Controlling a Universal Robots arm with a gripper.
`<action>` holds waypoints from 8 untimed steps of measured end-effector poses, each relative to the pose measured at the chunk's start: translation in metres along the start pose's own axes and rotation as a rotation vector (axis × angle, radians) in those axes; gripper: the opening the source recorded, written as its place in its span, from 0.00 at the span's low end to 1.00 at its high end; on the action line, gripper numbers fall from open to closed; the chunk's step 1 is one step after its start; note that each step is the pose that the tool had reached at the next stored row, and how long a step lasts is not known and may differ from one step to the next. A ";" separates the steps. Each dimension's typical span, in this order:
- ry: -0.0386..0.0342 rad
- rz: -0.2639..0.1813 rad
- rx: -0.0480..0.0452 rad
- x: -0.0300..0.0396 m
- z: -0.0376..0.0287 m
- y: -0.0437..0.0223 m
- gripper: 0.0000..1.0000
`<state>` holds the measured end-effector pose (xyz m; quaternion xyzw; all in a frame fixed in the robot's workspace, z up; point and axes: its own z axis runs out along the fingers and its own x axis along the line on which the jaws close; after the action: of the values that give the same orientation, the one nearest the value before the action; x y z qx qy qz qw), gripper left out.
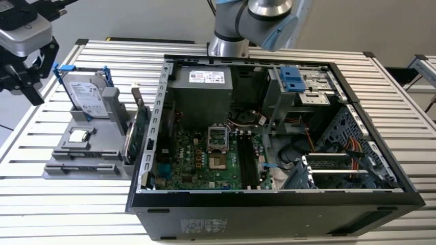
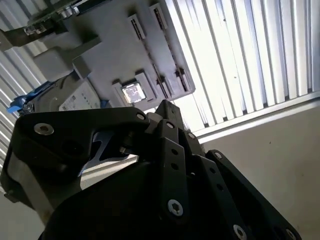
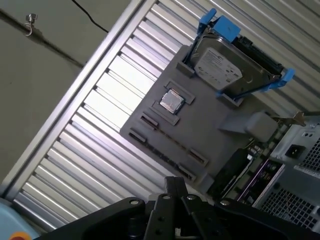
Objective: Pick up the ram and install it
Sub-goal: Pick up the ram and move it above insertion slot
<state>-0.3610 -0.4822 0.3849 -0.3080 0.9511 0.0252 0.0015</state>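
Note:
My gripper (image 1: 30, 76) hangs high over the table's edge at the exterior view's left, beside the grey parts tray (image 1: 102, 171) and well away from the computer case. In both wrist views the black fingers (image 2: 162, 109) (image 3: 175, 184) come together at one tip with nothing between them. The tray (image 3: 210, 125) lies below that tip. A thin dark strip between two end clips on the tray looks like the ram (image 3: 170, 140) standing edge-on; I cannot tell for sure. The black memory slots (image 1: 246, 163) lie on the green motherboard inside the case.
The open computer case (image 1: 272, 196) fills the table's middle, with the arm's base (image 1: 228, 46) behind it. On the tray stand a silver hard drive in a blue frame (image 1: 89, 97) (image 3: 220, 65), a small square chip (image 1: 78, 135) (image 3: 171, 101) and a green card (image 1: 136, 132) on edge.

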 end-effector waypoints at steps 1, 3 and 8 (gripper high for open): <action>0.0006 -0.012 -0.0002 0.0000 0.0000 0.0000 0.00; 0.0015 -0.033 -0.0006 0.0000 0.0000 0.0000 0.00; 0.0042 -0.088 -0.0016 0.0000 0.0000 0.0000 0.00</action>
<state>-0.3610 -0.4822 0.3849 -0.3497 0.9365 0.0252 0.0003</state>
